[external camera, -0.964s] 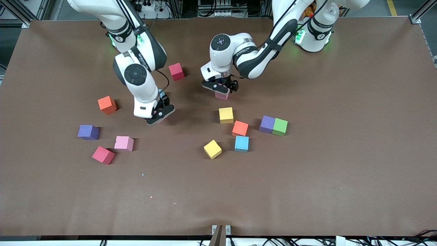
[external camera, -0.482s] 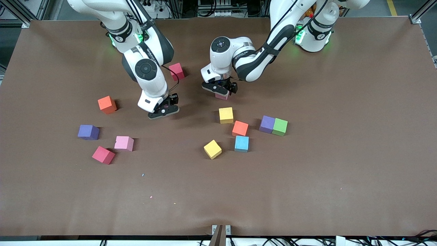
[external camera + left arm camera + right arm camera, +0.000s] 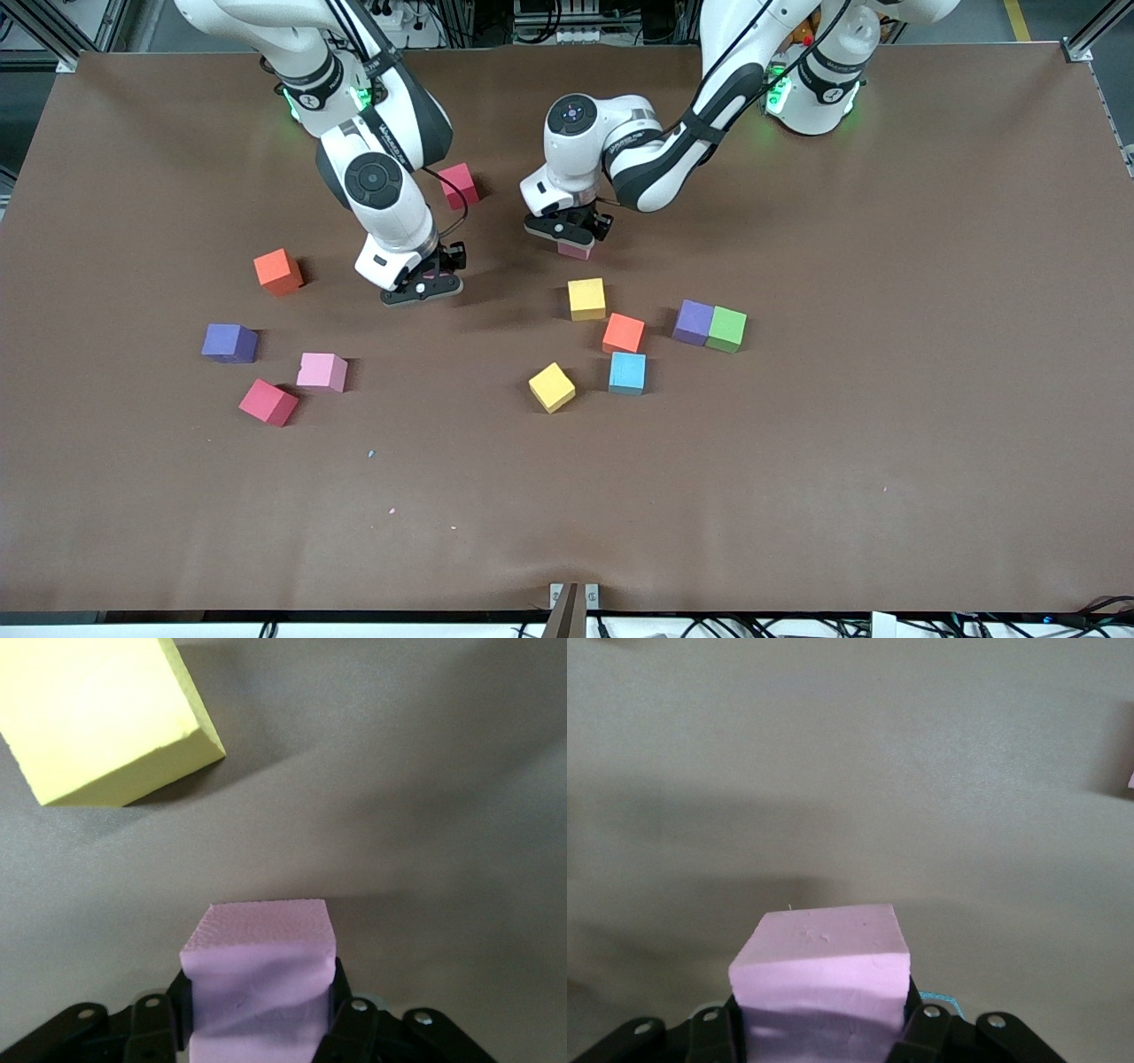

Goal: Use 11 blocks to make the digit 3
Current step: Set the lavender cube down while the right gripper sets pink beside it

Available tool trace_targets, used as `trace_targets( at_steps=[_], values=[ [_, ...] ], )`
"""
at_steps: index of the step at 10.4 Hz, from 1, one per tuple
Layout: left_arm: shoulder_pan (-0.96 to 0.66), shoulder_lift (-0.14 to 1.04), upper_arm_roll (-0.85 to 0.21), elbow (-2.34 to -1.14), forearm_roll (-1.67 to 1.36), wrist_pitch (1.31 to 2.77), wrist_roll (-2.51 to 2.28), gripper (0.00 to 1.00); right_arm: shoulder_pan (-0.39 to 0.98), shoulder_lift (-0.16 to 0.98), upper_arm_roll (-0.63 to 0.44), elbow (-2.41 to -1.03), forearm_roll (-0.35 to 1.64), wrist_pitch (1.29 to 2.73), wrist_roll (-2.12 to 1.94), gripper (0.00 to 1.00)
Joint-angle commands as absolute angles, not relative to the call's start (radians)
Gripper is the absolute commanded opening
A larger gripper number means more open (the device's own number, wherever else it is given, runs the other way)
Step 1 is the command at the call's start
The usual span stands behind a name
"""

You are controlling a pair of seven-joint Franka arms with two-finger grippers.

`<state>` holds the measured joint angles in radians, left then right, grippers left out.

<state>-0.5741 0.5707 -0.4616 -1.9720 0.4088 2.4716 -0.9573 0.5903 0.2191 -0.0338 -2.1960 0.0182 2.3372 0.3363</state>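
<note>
Brown matting is covering the table (image 3: 797,496), and the small matte foam cubes are lying scattered across it, so no digit 3 is forming yet. Toward the right arm's end, an orange cube (image 3: 277,271), a purple cube (image 3: 229,343), a pink cube (image 3: 322,372) and a red cube (image 3: 267,402) are sitting apart. The right gripper (image 3: 423,285) is hovering over bare matting, squeezing another pink cube (image 3: 821,973) between its fingers, probably carrying it to the build spot. The left gripper (image 3: 568,232) is clamping a third pink cube (image 3: 260,979) hard enough to dent it, low over the mat near a yellow cube (image 3: 586,299). A purple cube (image 3: 693,322) is touching the green cube (image 3: 726,329), which is not needed
</note>
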Motion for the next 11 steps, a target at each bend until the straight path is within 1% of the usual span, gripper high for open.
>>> trace_targets(
  at_steps=[1,3,6,9,11],
  values=[
    [-0.56,0.551,-0.463,-1.973,0.439,2.464,-0.993,0.0,0.598,0.19,-0.034,-2.22,0.029,2.336,0.423,0.07],
    [-0.528,0.517,-0.466,-1.961,0.436,2.38,-0.971,0.0,0.629,0.192,-0.034,-2.22,0.063,2.341,0.487,0.06],
    [-0.433,0.492,-0.474,-1.959,0.401,2.342,-0.78,0.0,0.711,0.202,-0.034,-2.217,0.123,2.362,0.647,0.06],
    [-0.295,0.469,-0.535,-1.959,0.37,2.292,-0.492,0.0,0.808,0.248,-0.034,-2.207,0.143,2.411,0.803,0.05],
    [-0.272,0.468,-0.552,-1.959,0.37,2.263,-0.399,0.0,0.871,0.3,-0.034,-2.185,0.143,2.462,0.929,0.05]
  ],
)
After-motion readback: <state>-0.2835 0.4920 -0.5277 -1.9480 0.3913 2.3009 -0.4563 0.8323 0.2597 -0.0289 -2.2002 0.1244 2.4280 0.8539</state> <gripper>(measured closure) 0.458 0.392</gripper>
